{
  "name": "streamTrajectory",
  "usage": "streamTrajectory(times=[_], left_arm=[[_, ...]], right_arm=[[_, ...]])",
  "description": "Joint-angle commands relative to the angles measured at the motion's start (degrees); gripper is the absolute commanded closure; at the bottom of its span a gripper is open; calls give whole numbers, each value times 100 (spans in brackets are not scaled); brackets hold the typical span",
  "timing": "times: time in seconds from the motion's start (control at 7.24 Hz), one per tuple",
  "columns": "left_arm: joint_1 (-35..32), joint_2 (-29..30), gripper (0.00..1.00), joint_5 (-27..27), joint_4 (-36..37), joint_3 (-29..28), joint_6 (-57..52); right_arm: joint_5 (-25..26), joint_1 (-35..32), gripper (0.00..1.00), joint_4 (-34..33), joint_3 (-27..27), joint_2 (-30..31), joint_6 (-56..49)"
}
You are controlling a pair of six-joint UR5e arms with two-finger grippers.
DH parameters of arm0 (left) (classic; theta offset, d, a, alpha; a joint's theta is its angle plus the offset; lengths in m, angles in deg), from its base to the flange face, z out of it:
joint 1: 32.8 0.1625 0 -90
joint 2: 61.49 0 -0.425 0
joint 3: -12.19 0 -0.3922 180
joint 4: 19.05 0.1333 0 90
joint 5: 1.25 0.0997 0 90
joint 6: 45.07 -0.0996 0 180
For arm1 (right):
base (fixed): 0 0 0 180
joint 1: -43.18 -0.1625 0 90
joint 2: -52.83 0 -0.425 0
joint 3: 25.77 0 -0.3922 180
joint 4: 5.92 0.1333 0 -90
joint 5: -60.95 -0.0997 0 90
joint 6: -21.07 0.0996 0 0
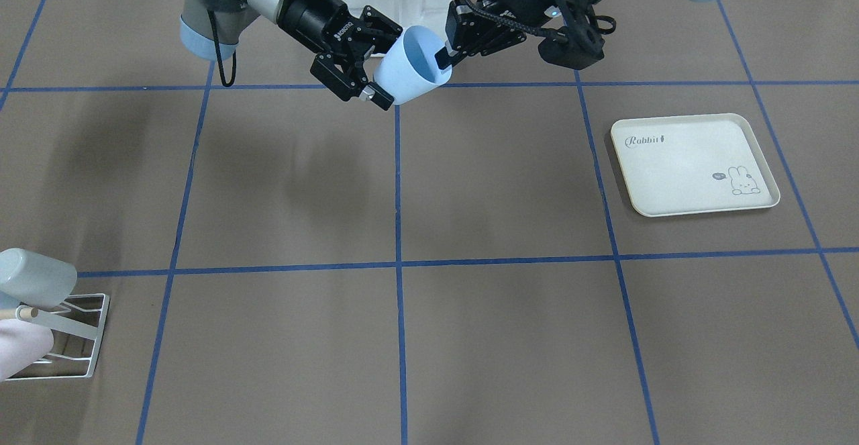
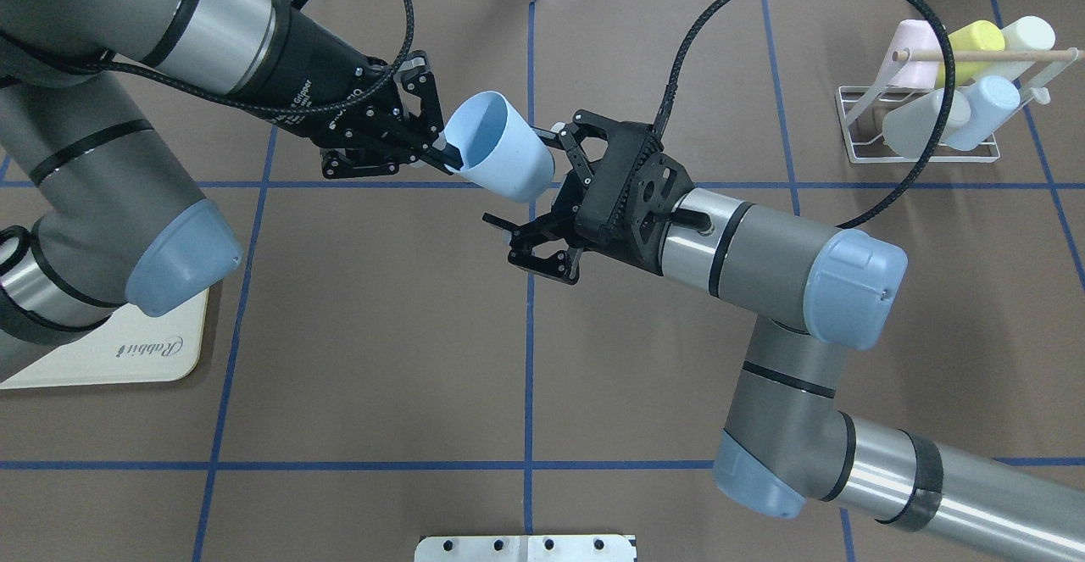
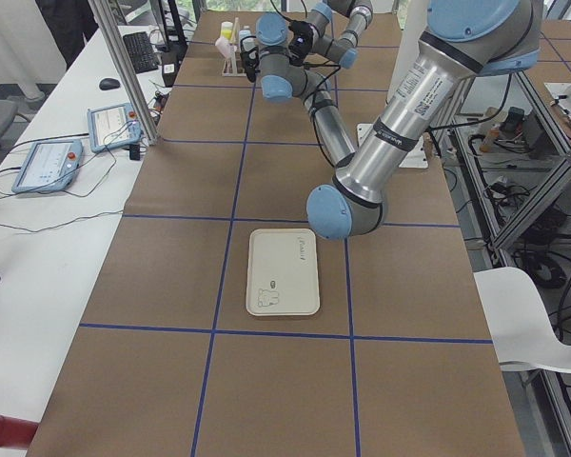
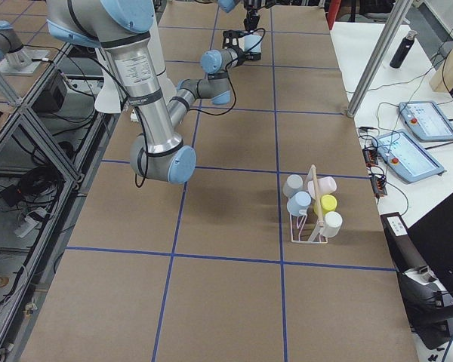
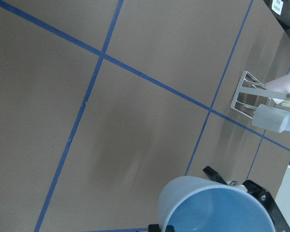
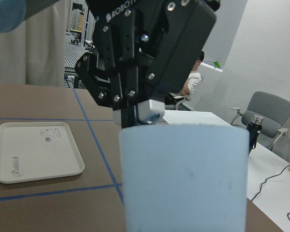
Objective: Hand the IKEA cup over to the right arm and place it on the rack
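Your light blue cup (image 2: pixel 500 151) hangs in the air over the middle of the tabletop (image 1: pixel 503 183). It is tipped on its side, with its mouth turned toward the left arm and its closed end toward the right one.

The left pincer (image 2: pixel 447 155) has it by the rim. One finger is inside the mouth and the other is outside the wall, so the jaws are drawn narrow on that edge. That arm reaches in from its own side with the wrist stretched out toward the centre. From overhead you see its elbow covering part of the cream rabbit tray (image 1: pixel 671 176).

The right pincer (image 2: pixel 525 176) is spread wide, one finger on each side of the cup's closed end. From overhead you can see a gap between the nearer finger and the cup. You cannot tell whether the other finger touches. The right arm comes from the robot's side, folds at the elbow and points its wrist straight at the cup, facing the left pincer. In the right wrist view the cup's wall fills the lower centre, with the left pincer just behind it.

The rack (image 2: pixel 924 158) stands on the tabletop far out on the robot's right, well apart from the held cup. It carries five other cups (image 2: pixel 975 36): pink, yellow, cream, pale blue and whitish.
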Motion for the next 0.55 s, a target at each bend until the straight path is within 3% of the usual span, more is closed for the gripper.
streamTrajectory(times=[0.0, 0.14, 0.28, 0.41], left_arm=[[0, 17, 93, 0, -1, -2, -7], [0, 17, 70, 0, -1, -11, -16], [0, 43, 21, 79, -1, -11, -68], [0, 60, 0, 201, -1, -2, -130]], right_arm=[[11, 0, 40, -10, -10, 13, -30], [46, 0, 45, -10, -10, 22, -39], [55, 0, 47, -18, -10, 40, -39], [47, 0, 49, -36, -10, 48, -47]])
